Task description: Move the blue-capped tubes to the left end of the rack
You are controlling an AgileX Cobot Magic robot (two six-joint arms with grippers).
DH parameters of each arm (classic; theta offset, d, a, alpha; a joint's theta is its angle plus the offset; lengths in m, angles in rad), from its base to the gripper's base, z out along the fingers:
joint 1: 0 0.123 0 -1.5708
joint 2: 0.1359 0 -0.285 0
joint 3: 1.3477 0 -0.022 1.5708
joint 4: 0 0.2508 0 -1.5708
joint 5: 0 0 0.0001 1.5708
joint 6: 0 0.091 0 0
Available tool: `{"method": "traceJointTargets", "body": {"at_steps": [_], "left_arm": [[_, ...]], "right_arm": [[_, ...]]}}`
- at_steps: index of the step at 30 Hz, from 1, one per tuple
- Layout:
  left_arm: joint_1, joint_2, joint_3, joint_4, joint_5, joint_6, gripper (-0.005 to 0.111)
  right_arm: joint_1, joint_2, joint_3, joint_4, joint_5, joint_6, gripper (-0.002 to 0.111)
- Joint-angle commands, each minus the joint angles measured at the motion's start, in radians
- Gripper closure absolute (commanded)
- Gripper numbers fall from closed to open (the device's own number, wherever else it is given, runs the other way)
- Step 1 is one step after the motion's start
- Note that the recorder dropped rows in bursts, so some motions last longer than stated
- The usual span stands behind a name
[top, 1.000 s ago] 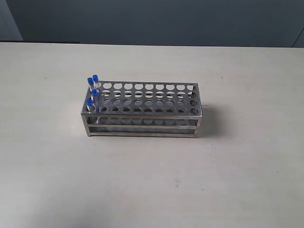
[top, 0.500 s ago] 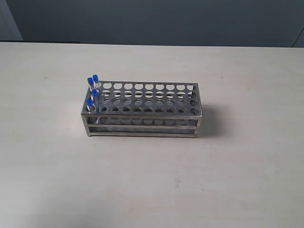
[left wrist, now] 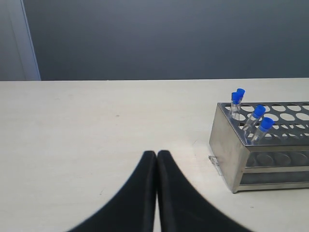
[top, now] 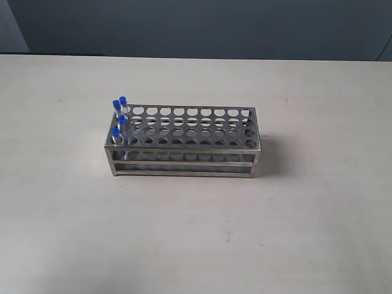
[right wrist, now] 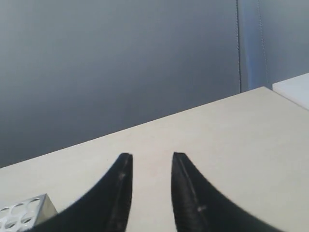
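Note:
The shiny steel rack (top: pixel 184 142) stands mid-table, long side across the exterior view. Several blue-capped tubes (top: pixel 119 117) stand in holes at its left end, caps above the top plate. The left wrist view shows the same rack (left wrist: pixel 263 145) and tubes (left wrist: pixel 251 113) off to one side of my left gripper (left wrist: pixel 157 153), whose black fingers are pressed together with nothing between them. My right gripper (right wrist: pixel 152 155) is open and holds nothing, over bare table, with a corner of the rack (right wrist: pixel 24 212) at the view's edge. Neither gripper appears in the exterior view.
The pale tabletop (top: pixel 196 233) spreads on all sides of the rack. A dark grey wall (top: pixel 202 27) runs behind the table's far edge. A white block (right wrist: pixel 294 89) shows beyond the table edge in the right wrist view.

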Motion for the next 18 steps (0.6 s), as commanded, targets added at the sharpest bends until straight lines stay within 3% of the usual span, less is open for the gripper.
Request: {"method": "traceJointTargets", "body": {"at_steps": [1, 18], "left_arm": [[-0.005, 0.006, -0.005, 0.002, -0.005, -0.001, 0.106], [-0.005, 0.006, -0.005, 0.002, -0.005, -0.001, 0.106]], "right_arm": [[-0.015, -0.123, 0.116, -0.003, -0.025, -0.051, 0.08], [-0.015, -0.123, 0.137, 0.011, 0.045, -0.041, 0.08]]}}
